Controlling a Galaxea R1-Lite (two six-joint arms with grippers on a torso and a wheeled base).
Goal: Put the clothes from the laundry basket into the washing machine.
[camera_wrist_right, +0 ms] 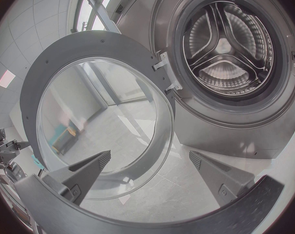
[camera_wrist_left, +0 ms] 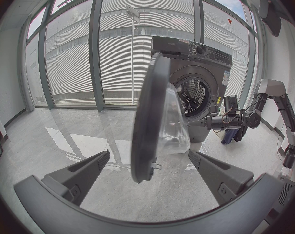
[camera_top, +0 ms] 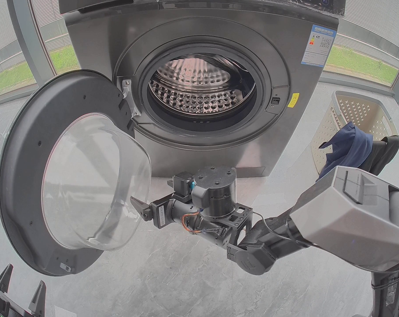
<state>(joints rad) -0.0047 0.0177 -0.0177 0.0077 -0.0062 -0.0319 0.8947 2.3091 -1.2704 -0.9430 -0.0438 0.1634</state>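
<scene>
Laundry room, by the glass wall: the grey front-loading washing machine [camera_top: 199,89] stands with its round door [camera_top: 63,172] swung wide to my left on its hinge, the clear bowl of the door facing out over the floor [camera_top: 164,278]. Through the open port the steel drum [camera_top: 195,89] shows its perforated wall, and from my right wrist its three ribs.

My right arm stretches low across the front of the machine. My right fingers [camera_top: 140,207] are spread apart and hold nothing; they point at the lower inner edge of the door bowl, close to it. I cannot tell whether they touch it. From my right wrist, the two dark fingers frame the door glass and the foot of the machine.

My left fingers [camera_wrist_left: 89,166] are likewise parted and bare, low at my left and well apart from the machine. From that wrist the door shows edge-on, with the drum opening behind it and my right arm beyond.

The laundry basket [camera_top: 362,111], pale and perforated, sits on the floor just beside the machine's right side, upright, its open mouth facing up. The clothes are there: a blue garment [camera_top: 351,148] hangs over its near rim, and a dark garment [camera_top: 386,150] lies next to it, both partly hidden by my right arm.
</scene>
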